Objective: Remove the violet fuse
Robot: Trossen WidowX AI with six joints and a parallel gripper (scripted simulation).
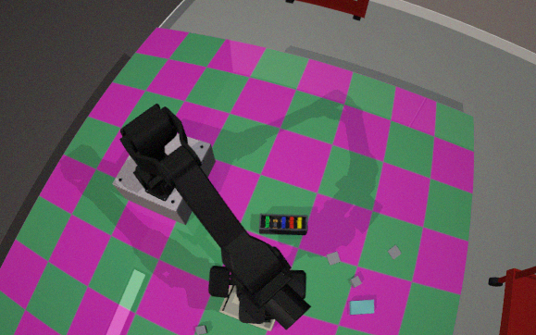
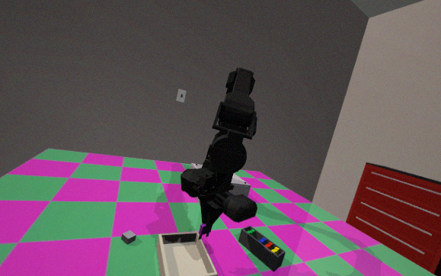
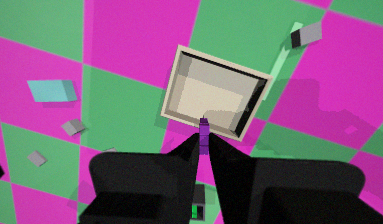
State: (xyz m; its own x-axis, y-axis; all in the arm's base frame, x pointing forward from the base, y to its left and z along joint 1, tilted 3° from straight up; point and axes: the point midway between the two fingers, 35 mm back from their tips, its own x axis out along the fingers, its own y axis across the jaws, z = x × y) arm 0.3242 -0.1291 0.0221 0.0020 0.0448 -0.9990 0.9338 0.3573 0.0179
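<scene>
My gripper (image 3: 203,137) (image 2: 204,228) is shut on the violet fuse (image 3: 204,130) (image 2: 203,230) and holds it upright by its upper part. In the wrist view the fuse hangs over the near rim of the cream tray (image 3: 224,64) (image 2: 161,255). In the exterior view it hangs just above the tray's far right corner. In the top view the arm hides the gripper and most of the tray (image 1: 229,303). The dark fuse block (image 1: 283,229) (image 2: 259,251) stands apart to the side. It holds green, blue, red and yellow fuses.
Small grey cubes (image 1: 333,258) (image 1: 394,252) (image 1: 355,280) (image 2: 128,236) and a cyan block (image 1: 362,306) (image 3: 52,90) lie around the tray. A pale translucent bar (image 1: 128,296) lies to the left. The robot base (image 1: 174,205) is behind. A red cabinet (image 2: 406,213) stands at the right.
</scene>
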